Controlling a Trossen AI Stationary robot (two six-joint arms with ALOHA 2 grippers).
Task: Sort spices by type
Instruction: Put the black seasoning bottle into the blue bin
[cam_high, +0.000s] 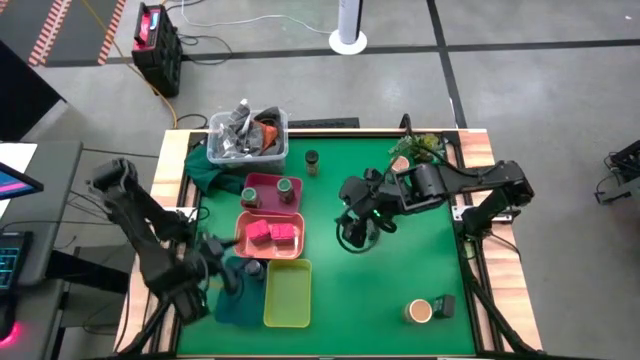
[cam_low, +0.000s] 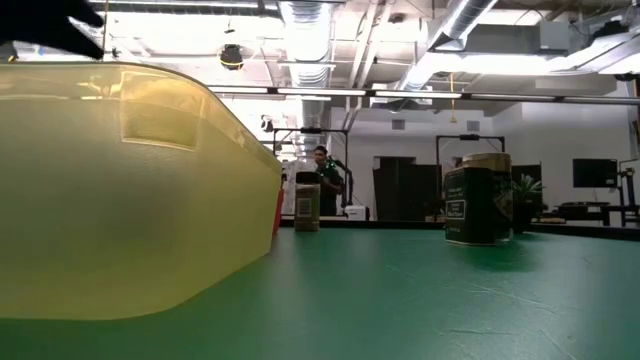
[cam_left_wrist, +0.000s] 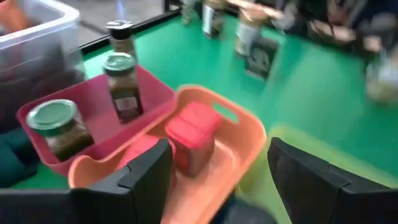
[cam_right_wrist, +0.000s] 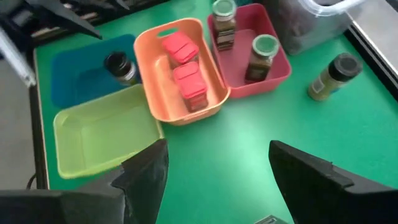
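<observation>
Green worktop (cam_high: 330, 300) w/ four trays at its left. We see two green-lid jars (cam_right_wrist: 261, 56) in the pink tray (cam_right_wrist: 277, 68), two magenta boxes (cam_right_wrist: 185, 78) in the salmon tray (cam_right_wrist: 149, 74) — left gripper (cam_left_wrist: 217, 180) just above it, fingers apart, empty. Right gripper (cam_right_wrist: 214, 171) mid-worktop, fingers apart, empty. Tan-top jar (cam_high: 419, 311) near the front right.

Open green table (cam_high: 330, 300) at centre and lower middle of the high view; trays (cam_high: 272, 232) crowd the left, plant (cam_high: 420, 148) upper right, two jars (cam_high: 430, 310) lower right, lone jar (cam_high: 312, 161) top centre.
</observation>
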